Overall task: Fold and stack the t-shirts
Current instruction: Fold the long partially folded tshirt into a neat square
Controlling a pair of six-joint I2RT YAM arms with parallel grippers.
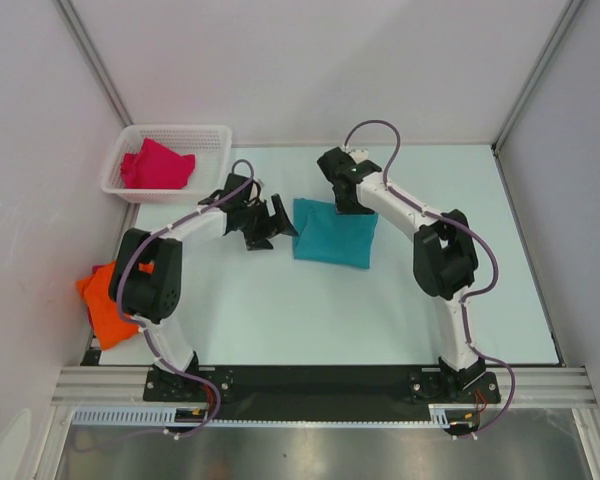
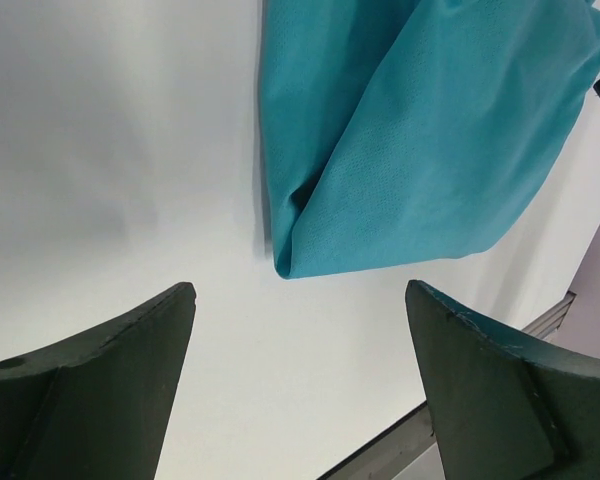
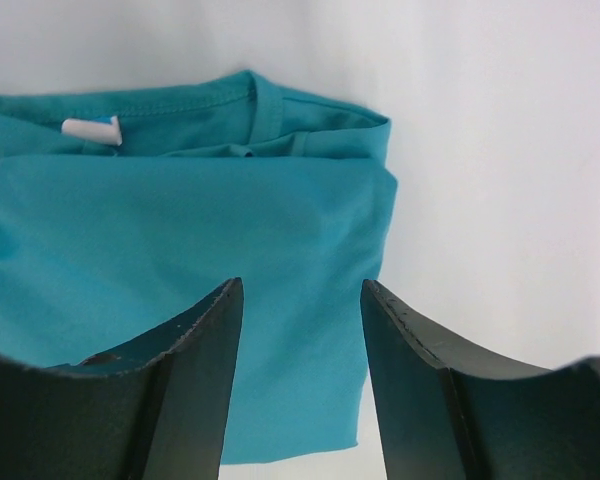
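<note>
A teal-blue t-shirt (image 1: 332, 233) lies folded into a small rectangle on the table's middle; its folded corner (image 2: 400, 150) fills the upper part of the left wrist view, and its collar with a white tag (image 3: 180, 220) shows in the right wrist view. My left gripper (image 1: 272, 222) stands open just left of it, nothing between its fingers (image 2: 300, 300). Over the shirt's far edge my right gripper (image 1: 352, 200) hangs open above the cloth (image 3: 302, 290). An orange t-shirt (image 1: 108, 305) lies at the table's left edge. A magenta-red t-shirt (image 1: 155, 166) sits in the basket.
The white lattice basket (image 1: 212, 135) stands at the far left corner. The enclosure walls rise on three sides, with a metal rail (image 1: 320, 385) along the near edge.
</note>
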